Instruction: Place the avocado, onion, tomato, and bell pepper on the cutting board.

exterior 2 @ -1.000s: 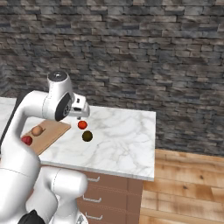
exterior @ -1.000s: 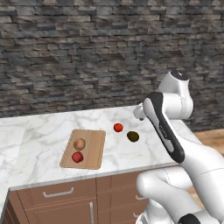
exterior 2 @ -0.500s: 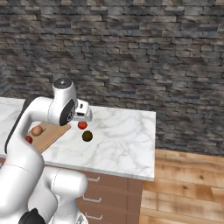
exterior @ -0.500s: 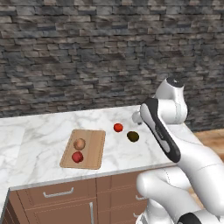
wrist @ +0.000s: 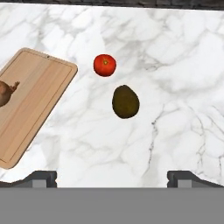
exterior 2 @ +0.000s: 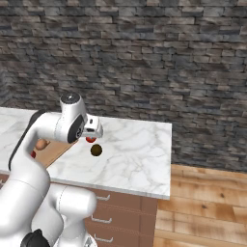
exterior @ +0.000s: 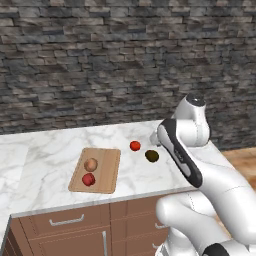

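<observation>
On the marble counter (exterior: 45, 150), the dark avocado (wrist: 125, 102) lies just right of the wooden cutting board (wrist: 30, 105), with the bright tomato (wrist: 104, 65) a little beyond it. The tan onion (exterior: 90, 164) and the crimson bell pepper (exterior: 88, 179) rest on the board (exterior: 102, 172). My gripper (wrist: 112, 177) hangs open and empty above the counter, short of the avocado (exterior 2: 96, 150). In the right base view my gripper (exterior 2: 95, 131) hovers over the tomato (exterior 2: 90, 139). My arm partly hides the board (exterior 2: 53, 152) and the onion (exterior 2: 41, 144) there.
A dark stone wall (exterior: 100, 60) runs along the back of the counter. The counter ends at its right edge (exterior 2: 170, 159) above a wooden floor (exterior 2: 207, 207). Drawers (exterior: 65, 222) sit below the front edge.
My arm has leaned slightly lower and towards the tomato and avocado, with the gripper still open. The produce and the board have not moved.
</observation>
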